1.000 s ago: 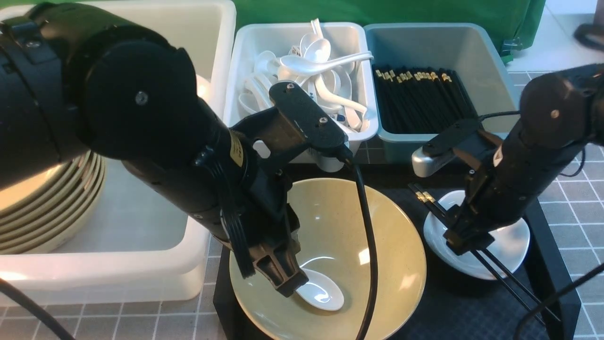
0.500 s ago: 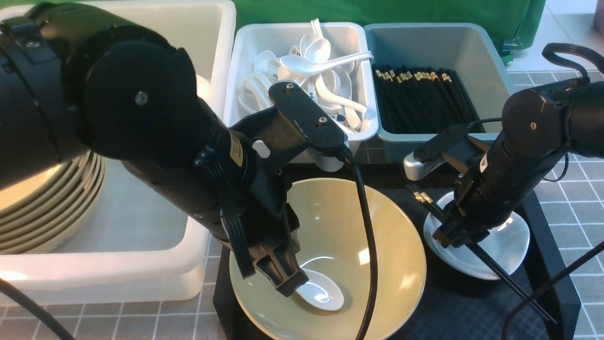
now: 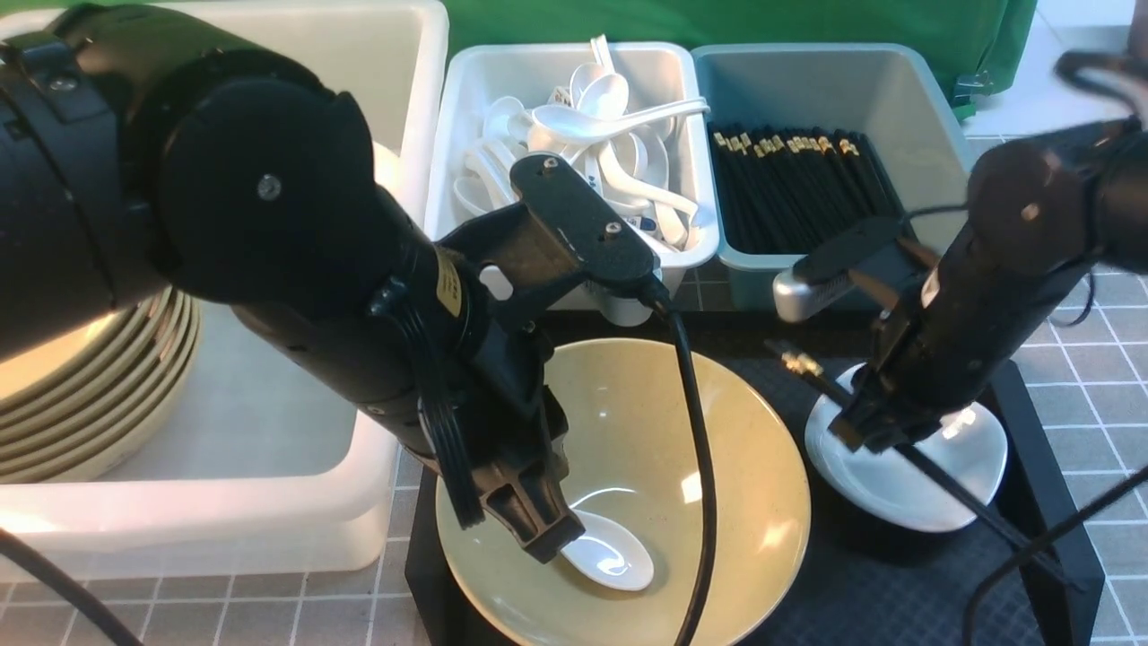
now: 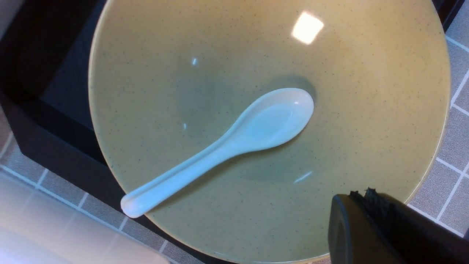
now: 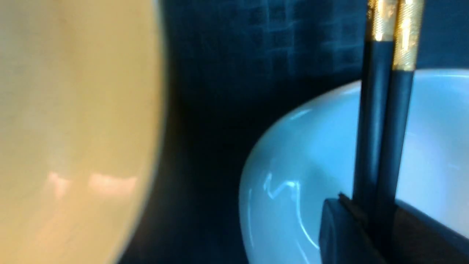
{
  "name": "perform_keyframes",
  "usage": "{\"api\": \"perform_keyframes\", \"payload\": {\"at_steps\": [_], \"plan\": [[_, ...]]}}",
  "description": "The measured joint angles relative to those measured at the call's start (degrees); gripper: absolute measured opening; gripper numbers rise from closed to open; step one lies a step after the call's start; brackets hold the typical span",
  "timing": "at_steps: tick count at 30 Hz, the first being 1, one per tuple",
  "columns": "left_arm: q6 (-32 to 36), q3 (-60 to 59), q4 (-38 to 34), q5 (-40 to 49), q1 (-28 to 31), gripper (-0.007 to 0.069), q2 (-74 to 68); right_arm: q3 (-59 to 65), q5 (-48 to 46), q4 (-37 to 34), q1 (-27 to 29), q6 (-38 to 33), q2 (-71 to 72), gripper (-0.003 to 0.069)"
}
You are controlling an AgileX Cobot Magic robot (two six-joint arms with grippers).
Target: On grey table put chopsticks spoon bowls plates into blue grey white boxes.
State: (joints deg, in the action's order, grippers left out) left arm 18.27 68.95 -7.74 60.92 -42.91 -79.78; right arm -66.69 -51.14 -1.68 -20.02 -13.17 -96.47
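One grey tiled table [image 3: 1094, 359] carried everything. Biggest on it was a milky white tub [image 3: 421, 108] at the far left corner, with a stack of yellow-green bowls [image 3: 108, 422] sitting inside it at the left. Next came a black tray [image 3: 852, 583] along the near edge.

On the tray's left half stood a single yellow-green bowl [image 3: 735, 431]. The left claw [image 3: 538, 538] hung over that bowl at its near left side, fingers [image 4: 366, 223] pressed together with nothing between them.

Two smaller bins stood side by side along the table's far edge, just beyond the tray. The white bin [image 3: 529, 72] in the middle was heaped with white spoons [image 3: 619, 117]. The blue bin [image 3: 933, 135] to its right held a bundle of black chopsticks [image 3: 798, 188], gold bands toward the far wall.

On the tray's right half lay a small white plate [image 3: 960, 467]. The right claw [image 3: 856, 435] hovered over the plate's left rim.

One white spoon [image 4: 234, 143] lay loose in the bottom of the bowl, scoop up, handle running up the slope toward the rim, well below the left claw and apart from it.

Smallest was a pair of chopsticks [image 5: 381, 128] pinched side by side in the right claw. They were tilted, the gold-banded ends lifted off the tray toward the bowl and the thin ends trailing to the tray's near right corner.
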Motion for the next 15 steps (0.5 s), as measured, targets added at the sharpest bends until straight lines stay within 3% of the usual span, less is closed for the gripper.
{"api": "perform_keyframes", "payload": {"at_steps": [8, 15], "plan": [[-3.2, 0.5, -1.3, -8.0, 2.3, -0.0011, -0.7, -9.9, 0.5, 0.7, 2.4, 0.7, 7.1, 0.0161], [0.9, 8.1, -10.3, -15.0, 13.8, -0.0011, -8.8, -26.0, 5.9, -1.2, 9.4, 5.8, -0.9, 0.0161]]}}
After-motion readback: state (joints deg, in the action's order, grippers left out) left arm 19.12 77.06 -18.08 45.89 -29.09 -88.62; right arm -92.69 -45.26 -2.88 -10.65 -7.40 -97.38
